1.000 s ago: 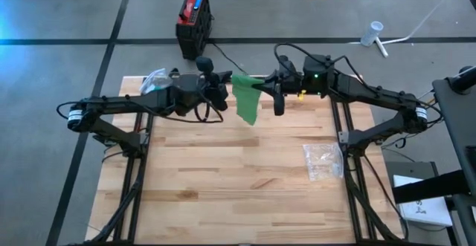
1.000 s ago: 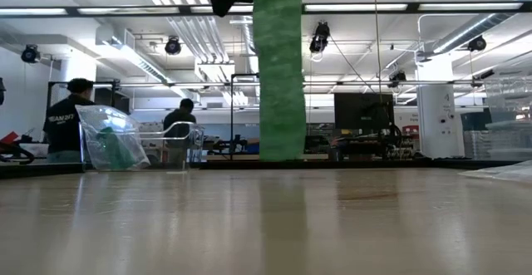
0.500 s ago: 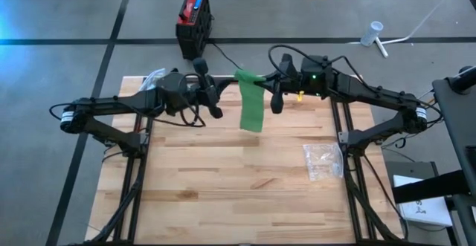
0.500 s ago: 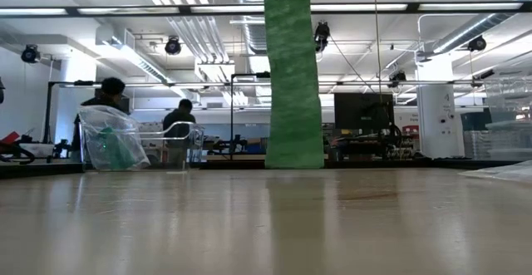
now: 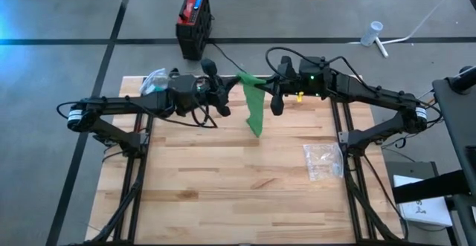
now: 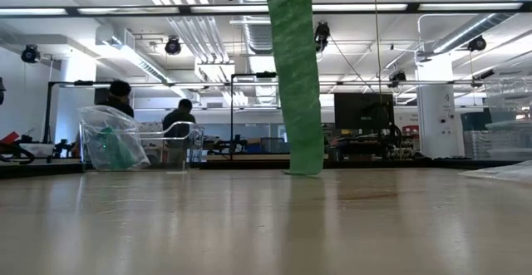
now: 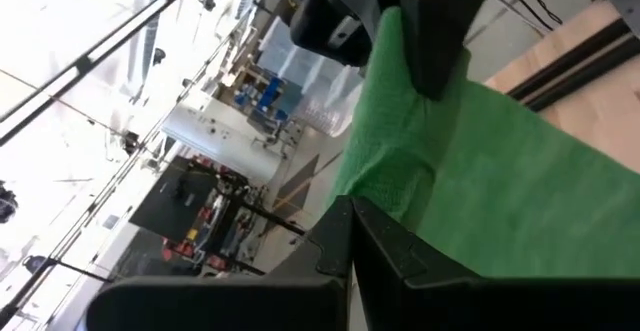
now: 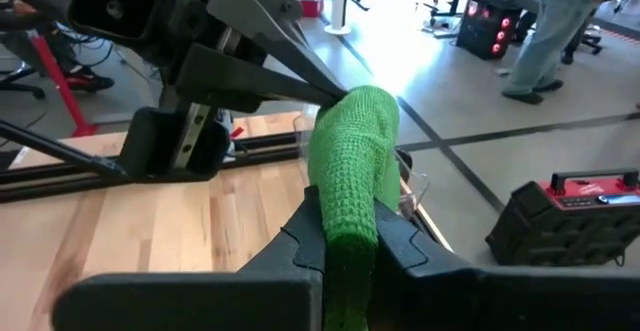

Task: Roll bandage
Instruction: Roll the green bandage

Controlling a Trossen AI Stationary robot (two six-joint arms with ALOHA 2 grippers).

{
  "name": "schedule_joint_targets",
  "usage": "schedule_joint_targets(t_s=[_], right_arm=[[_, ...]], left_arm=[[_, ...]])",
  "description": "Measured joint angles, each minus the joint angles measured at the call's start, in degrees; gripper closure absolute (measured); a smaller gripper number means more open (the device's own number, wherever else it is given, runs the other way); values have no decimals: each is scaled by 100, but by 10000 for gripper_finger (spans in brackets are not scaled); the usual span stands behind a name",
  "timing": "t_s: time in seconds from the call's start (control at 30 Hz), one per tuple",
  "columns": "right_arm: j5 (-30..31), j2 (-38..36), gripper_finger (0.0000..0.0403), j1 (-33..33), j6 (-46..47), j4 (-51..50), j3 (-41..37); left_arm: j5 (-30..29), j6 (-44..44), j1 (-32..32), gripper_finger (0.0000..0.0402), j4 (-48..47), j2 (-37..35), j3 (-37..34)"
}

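A long green bandage [image 5: 255, 112] hangs as a strip between my two grippers, high over the table's far middle. In the low view [image 6: 298, 84] it drops from the picture's top, and its lower end [image 6: 305, 170] is at the tabletop. My right gripper [image 8: 345, 233] is shut on its upper part. The bunched top end [image 8: 355, 121] sticks out past the fingers. My left gripper [image 7: 350, 211] comes from the left, its shut tips at that top end. My left gripper meets the edge of the bandage's bunched top end [image 8: 335, 99] with only its fingertips, level, from the table's left side. How many layers it has cannot be told. My right gripper pinches the bandage just below its top end [image 8: 345, 206] between its two fingers, level, from the table's right side. The top end sticks out beyond the fingertips. The rest hangs below as a slack strip.
A clear plastic bag with something green inside [image 5: 155, 79] stands at the table's far left corner and also shows in the low view [image 6: 112, 142]. A clear packet [image 5: 322, 160] lies at the right. People stand in the room behind [image 6: 116, 100].
My left gripper moved only a little and stayed next to the bandage's top end. The hanging strip has swung toward the right and turned, so it looks narrower from above. Its top end has stayed in my right gripper.
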Motion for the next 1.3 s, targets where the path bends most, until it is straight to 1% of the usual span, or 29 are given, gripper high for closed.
schedule_joint_targets(t_s=[0.37,0.43,0.6,0.73,0.8,0.9,0.97,1.03,1.1,1.2,1.3], right_arm=[[-6,9,382,2,156,106,18],[-31,6,382,2,185,360,82],[-37,-11,382,8,170,278,129],[28,-18,382,2,135,210,111],[152,-39,382,0,15,162,116],[205,-37,382,-7,-322,101,94],[204,-37,382,-5,-702,112,94],[195,-17,382,7,-1109,234,65],[124,19,382,20,-1541,412,-35],[-13,73,382,19,-2242,782,-247],[-40,94,382,20,-2861,1055,-374]], left_arm=[[-63,-192,0,402,-706,-15,20],[-94,-206,3,402,-885,-3,-4],[-96,-263,9,402,-907,-7,-13],[-216,-341,4,402,-1182,-160,-11],[-249,-479,7,402,-1377,-355,-11],[-229,-780,7,402,-1637,-716,-2],[-135,-1057,36,401,-1803,-911,-2],[139,-1293,81,396,-1843,-1086,-2],[639,-1584,163,381,-1876,-1282,-2],[1484,-2061,376,341,-1888,-1478,0],[2184,-2566,614,287,-1936,-1537,-2]])
